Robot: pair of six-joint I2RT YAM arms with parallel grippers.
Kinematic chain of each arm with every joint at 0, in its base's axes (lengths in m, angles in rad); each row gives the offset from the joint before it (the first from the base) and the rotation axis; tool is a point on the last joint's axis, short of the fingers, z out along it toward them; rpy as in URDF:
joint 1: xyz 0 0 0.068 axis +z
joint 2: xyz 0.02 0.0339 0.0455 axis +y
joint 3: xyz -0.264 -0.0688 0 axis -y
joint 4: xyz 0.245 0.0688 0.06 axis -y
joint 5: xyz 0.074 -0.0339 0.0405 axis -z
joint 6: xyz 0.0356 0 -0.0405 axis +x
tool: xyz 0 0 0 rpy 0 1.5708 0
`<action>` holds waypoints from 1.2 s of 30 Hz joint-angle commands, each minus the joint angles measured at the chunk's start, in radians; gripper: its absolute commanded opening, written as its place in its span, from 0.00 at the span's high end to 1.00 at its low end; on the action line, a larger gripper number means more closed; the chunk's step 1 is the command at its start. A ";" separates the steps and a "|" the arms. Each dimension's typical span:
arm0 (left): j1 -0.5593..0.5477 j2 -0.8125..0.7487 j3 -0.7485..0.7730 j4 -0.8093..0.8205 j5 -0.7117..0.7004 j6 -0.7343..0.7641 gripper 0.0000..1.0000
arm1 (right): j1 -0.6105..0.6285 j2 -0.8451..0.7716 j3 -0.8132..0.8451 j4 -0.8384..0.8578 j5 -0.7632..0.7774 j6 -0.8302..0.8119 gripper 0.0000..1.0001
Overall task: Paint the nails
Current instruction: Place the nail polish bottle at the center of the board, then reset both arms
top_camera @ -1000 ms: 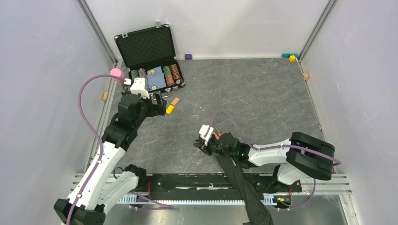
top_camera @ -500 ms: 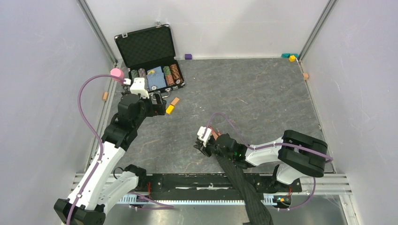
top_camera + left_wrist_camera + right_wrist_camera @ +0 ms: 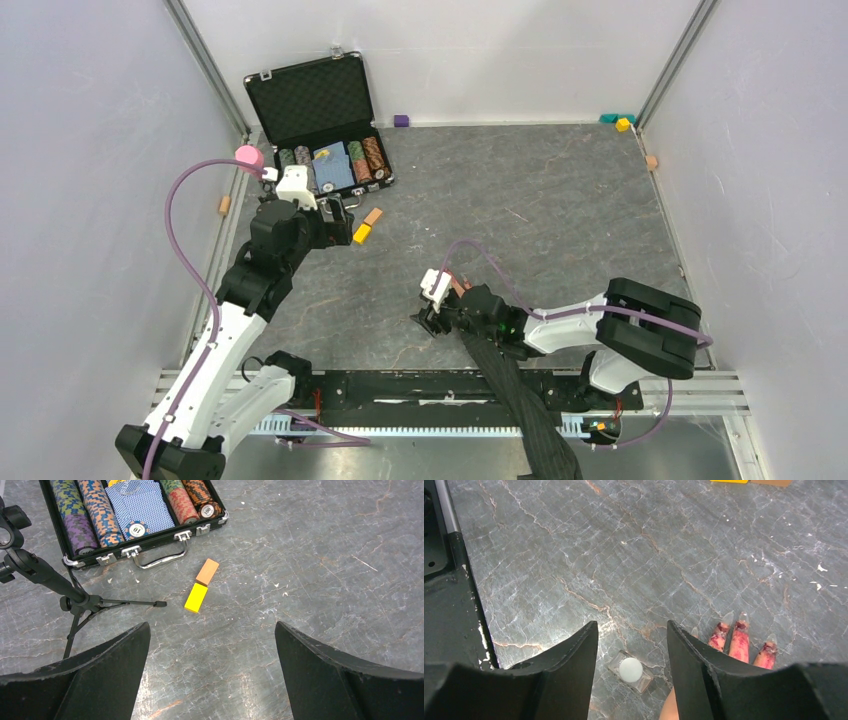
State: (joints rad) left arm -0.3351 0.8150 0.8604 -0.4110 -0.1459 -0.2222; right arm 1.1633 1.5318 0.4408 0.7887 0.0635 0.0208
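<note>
At the near edge of the bench [image 3: 560, 210], a dark pinstriped sleeve [image 3: 520, 400] runs up from the bottom between the arm bases and ends under the right arm's wrist. The right tool [image 3: 631, 625] hangs low over the slate-grey surface with its jaws parted at a moderate width and nothing gripped between them. Below the gap, a small clear bottle [image 3: 630, 670] with a white cap stands on the bench, apart from both black fingers. Just beside the outer finger on the right of the wrist view, a pale hand [image 3: 740, 642] lies flat with its fingers pointing away from the camera. The nails [image 3: 740, 626] sit at those fingertips, smeared reddish-pink, resting on the bench and untouched by the tool. From above, most of the hand is hidden beneath the wrist.

Farther back on the left, the left tool [image 3: 211, 625] hovers above the bench with its jaws spread wide and empty. Beyond it lie a yellow block [image 3: 196, 597] and an orange block [image 3: 207, 571], touching end to end. To their left stands a small black tripod [image 3: 75, 602]. Behind these sits an open black case [image 3: 318, 100] holding rows of poker chips [image 3: 100, 512]. A purple block [image 3: 401, 120] lies near the back wall.
</note>
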 commanded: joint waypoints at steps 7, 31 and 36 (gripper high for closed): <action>0.005 -0.016 -0.001 0.031 0.030 -0.012 0.00 | -0.056 -0.126 0.177 -0.261 -0.006 0.024 0.36; 0.087 -0.099 0.031 -0.023 -0.129 0.011 0.00 | -0.889 -0.673 0.058 -0.719 0.015 0.128 0.33; 0.087 -0.186 0.042 -0.031 -0.161 0.038 0.00 | -0.900 -0.828 0.046 -0.635 0.129 0.041 0.33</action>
State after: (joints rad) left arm -0.2527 0.6827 0.8627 -0.4698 -0.2565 -0.2356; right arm 0.2661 0.7933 0.4923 0.0666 0.0898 0.1360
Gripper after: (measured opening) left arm 0.994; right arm 0.671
